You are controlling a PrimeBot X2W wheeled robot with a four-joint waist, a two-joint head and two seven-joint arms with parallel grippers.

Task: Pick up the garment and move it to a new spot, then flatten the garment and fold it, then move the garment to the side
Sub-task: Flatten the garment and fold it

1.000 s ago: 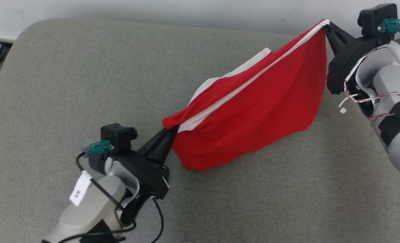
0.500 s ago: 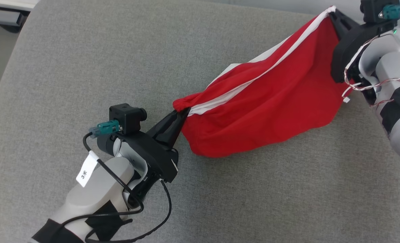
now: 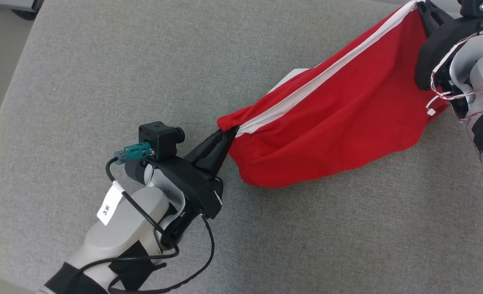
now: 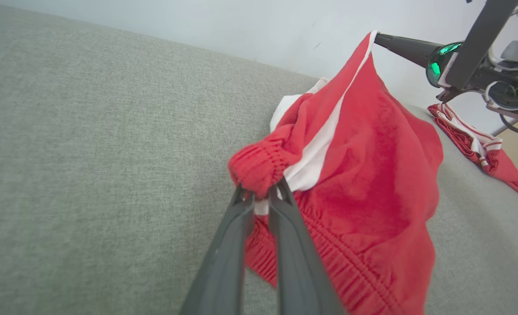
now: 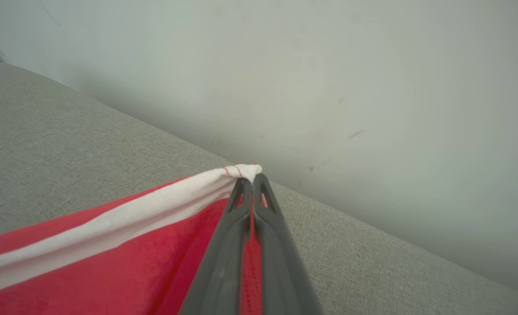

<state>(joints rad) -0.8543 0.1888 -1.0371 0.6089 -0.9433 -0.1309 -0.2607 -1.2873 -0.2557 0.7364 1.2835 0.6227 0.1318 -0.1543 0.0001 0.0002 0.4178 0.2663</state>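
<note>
The garment (image 3: 335, 122) is a pair of red shorts with a white side stripe, stretched in the air between my two grippers above the grey cushion (image 3: 103, 81). My left gripper (image 3: 228, 134) is shut on the bunched elastic waistband end (image 4: 259, 166) at the lower left. At the top right my right gripper (image 3: 422, 3) is shut on the white-striped hem corner (image 5: 246, 171). The red cloth (image 4: 386, 175) sags between them, its lowest fold close to the cushion. In the left wrist view the right gripper (image 4: 379, 38) holds the far corner high.
A second red-and-white striped cloth (image 4: 473, 144) lies on the cushion beyond the right arm. A pale wall (image 5: 329, 87) runs along the cushion's far edge. The cushion's left edge (image 3: 5, 102) borders the floor.
The head camera has tilted down, so the whole scene shifted. The garment stays stretched between both shut grippers, now drawn a little longer and flatter.
</note>
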